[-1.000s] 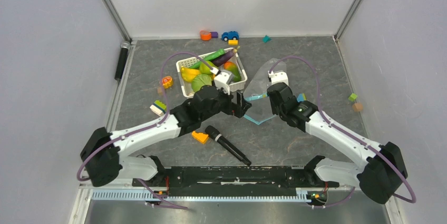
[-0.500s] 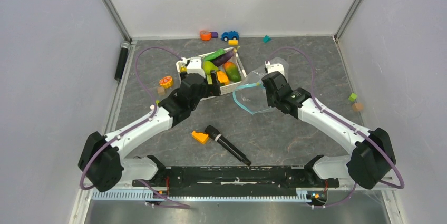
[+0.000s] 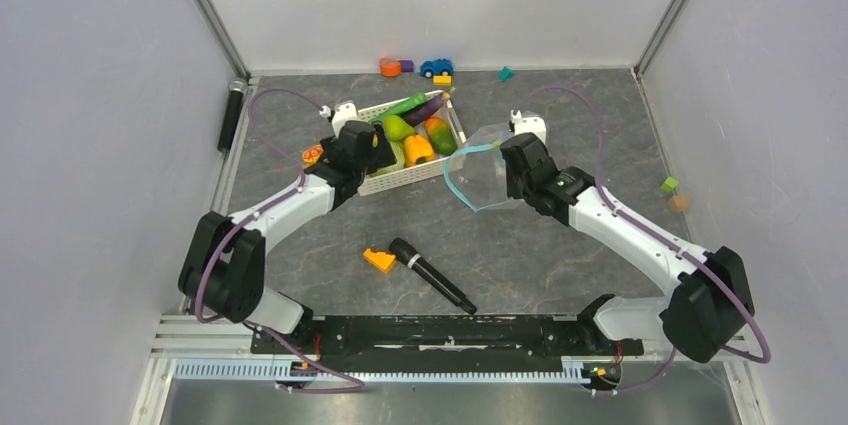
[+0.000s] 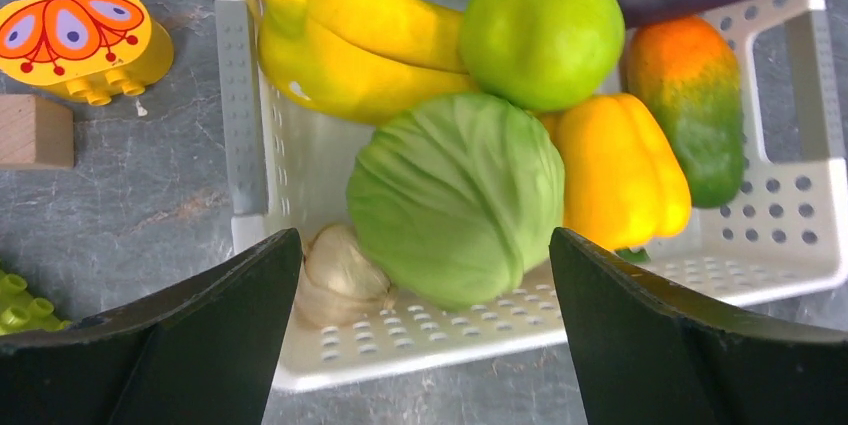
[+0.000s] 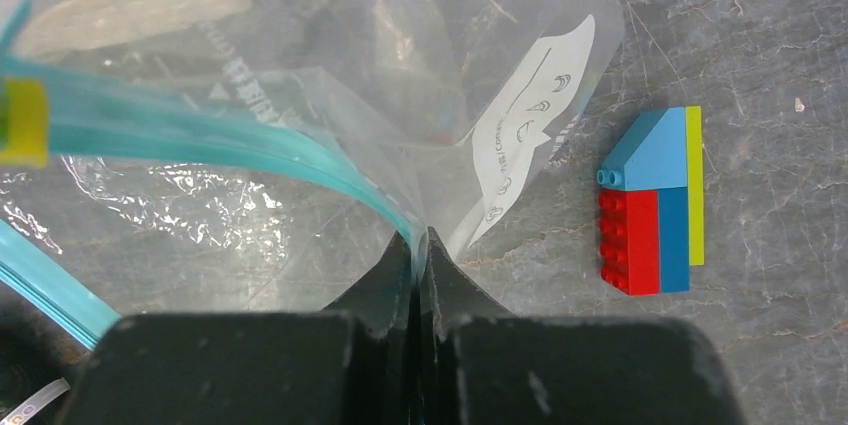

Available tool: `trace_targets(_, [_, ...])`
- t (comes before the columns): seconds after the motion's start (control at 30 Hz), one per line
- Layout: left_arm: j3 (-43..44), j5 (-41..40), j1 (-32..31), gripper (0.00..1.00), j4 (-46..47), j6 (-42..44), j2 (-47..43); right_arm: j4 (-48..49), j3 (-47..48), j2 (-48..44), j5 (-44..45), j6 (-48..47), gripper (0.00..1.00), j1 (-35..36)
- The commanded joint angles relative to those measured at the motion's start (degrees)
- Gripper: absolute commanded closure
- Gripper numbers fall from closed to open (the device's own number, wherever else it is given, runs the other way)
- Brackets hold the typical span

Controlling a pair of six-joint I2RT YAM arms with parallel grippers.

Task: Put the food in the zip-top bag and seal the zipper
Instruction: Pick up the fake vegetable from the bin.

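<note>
white basket (image 4: 240, 125) holds cabbage (image 4: 455, 205), bananas (image 4: 350, 35), pear (image 4: 540, 30), pepper (image 4: 620, 170); left jaws gape over it, right jaws clamp the zipper (image 5: 250, 150) of the zip-top bag (image 5: 300, 65).

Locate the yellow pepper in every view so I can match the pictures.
Top external: the pepper lies in the middle of the basket.
Left wrist: the pepper is right of centre, against the cabbage.
Right wrist: not in it; only the bag and a block show.
Shared landmark: the pear, just beside the pepper in both views that show it.
</note>
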Motion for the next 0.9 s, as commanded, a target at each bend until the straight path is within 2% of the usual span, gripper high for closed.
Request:
trace_targets(0.0, [5.11,3.61,1.89,0.01,3.58,-2.73,3.87,4.38,-2.17,-4.4,1.0,0.25,1.0,-0.22])
trace_targets(0.2, [8.33,2.69,2.04,0.04,1.97,-1.62,9.38,4.55,-5.19,-5.57,3.61,-0.14,1.0,-0.4])
trace_targets(0.4, [10.54,5.53,2.05,0.08,1.58,-1.79,14.0,3.27,-4.94,-3.31,4.75,-0.8,1.0,-0.48])
trace_targets(0.53, [12.94,4.41,2.06,0.16,0.28,-1.28,16.86,3.23,-5.41,-2.51,5.11,-0.66,1.0,-0.54])
trace_targets(0.63, [13.58,4.71,2.06,0.35,-0.64,-0.9,17.5,3.24,-5.64,-2.23,5.3,-0.63,1.0,-0.54])
trace_targets(0.87, [10.42,4.34,2.06,0.87,1.26,0.5,12.27,3.56,-5.41,-2.03,4.66,-0.59,1.0,-0.62])
